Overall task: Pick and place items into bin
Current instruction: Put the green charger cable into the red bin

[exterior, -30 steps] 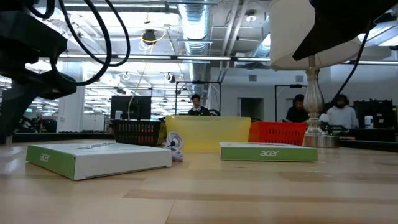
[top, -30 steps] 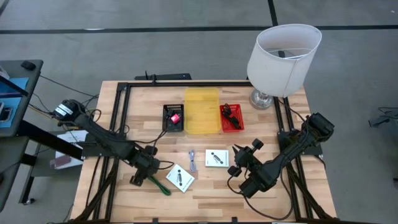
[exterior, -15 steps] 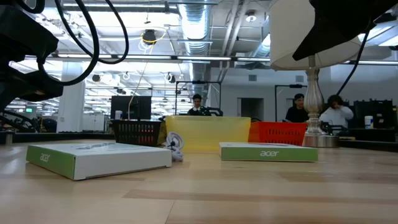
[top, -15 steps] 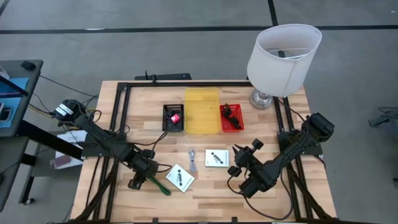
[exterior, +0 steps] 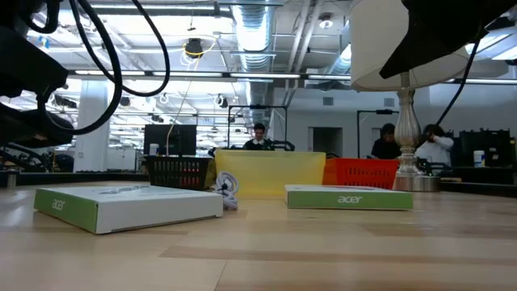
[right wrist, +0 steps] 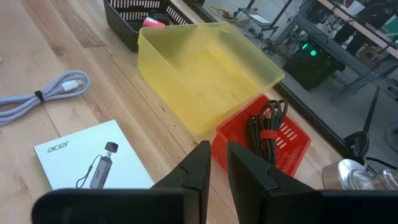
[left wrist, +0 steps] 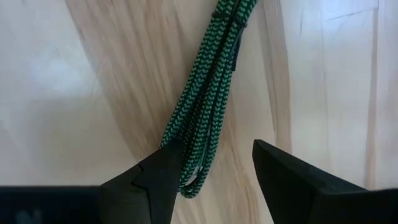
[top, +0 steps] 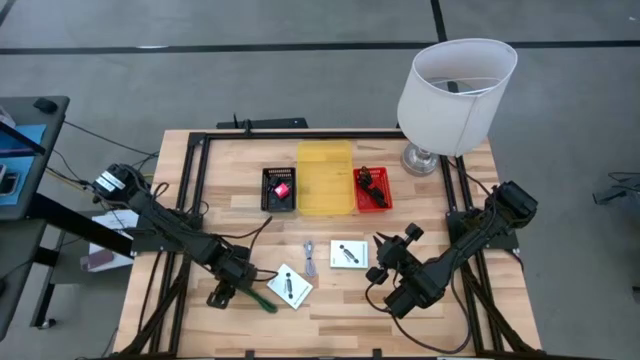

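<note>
A green braided cord [top: 256,298], bundled in loops, lies flat on the wood near the table's near-left part. My left gripper [top: 222,293] is open above its end; in the left wrist view the cord [left wrist: 205,106] runs between the fingers of the gripper [left wrist: 211,155]. Two white square boxes [top: 290,287] [top: 349,254] and a pale grey cord [top: 309,258] lie mid-table. My right gripper [top: 384,262] waits nearly shut to the right of the boxes, fingers close together [right wrist: 216,165]. My left gripper comes at the green cord from above, open, its fingers standing across the bundle at its looped end [left wrist: 189,183]. One finger [left wrist: 158,177] lies right beside the loops. I cannot tell whether it touches them. The cord lies flat on the table.
Three bins stand in a row toward the far edge: black [top: 279,188] with a pink thing inside, yellow [top: 324,178], red [top: 372,188] holding a black cord. A white-shaded lamp [top: 455,95] stands at the far right corner. A dark frame [top: 200,150] borders the table.
My left gripper has moved toward the table's near edge, coming over the green cord's end. In the low view its arm has drawn off toward the picture's left. The cord, the boxes and my right arm have kept still.
</note>
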`<state>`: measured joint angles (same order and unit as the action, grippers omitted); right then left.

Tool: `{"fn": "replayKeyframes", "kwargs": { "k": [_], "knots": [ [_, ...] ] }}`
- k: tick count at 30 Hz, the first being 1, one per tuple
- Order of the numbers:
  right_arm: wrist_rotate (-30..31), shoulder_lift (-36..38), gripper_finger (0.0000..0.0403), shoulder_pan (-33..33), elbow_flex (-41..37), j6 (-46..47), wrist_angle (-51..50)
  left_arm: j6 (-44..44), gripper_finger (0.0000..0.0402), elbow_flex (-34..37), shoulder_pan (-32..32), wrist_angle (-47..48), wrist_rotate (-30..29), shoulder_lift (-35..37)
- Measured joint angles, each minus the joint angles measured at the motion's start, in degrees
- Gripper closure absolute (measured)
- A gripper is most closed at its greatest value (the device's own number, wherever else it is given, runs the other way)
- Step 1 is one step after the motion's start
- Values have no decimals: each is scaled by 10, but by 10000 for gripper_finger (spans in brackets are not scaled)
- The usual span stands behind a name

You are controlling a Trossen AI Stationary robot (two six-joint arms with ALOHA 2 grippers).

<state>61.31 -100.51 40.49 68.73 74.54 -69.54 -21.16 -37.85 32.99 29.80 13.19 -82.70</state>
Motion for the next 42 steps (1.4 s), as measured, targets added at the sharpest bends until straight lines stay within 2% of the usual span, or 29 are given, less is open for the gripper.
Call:
{"fn": "replayKeyframes", "kwargs": {
  "k": [5,8,19,35,42],
  "knots": [
    [0,0,355,0,0,0,1,0,214,0,0,1,-1,0],
    [0,0,355,0,0,0,2,2,235,0,0,2,-5,0],
    [0,0,355,0,0,0,4,24,391,0,0,2,-6,0],
    [3,0,355,0,0,-1,9,20,400,-1,19,-3,-13,1],
    [7,0,355,-1,0,-1,11,16,401,-57,44,29,-19,1]
  ]
}}
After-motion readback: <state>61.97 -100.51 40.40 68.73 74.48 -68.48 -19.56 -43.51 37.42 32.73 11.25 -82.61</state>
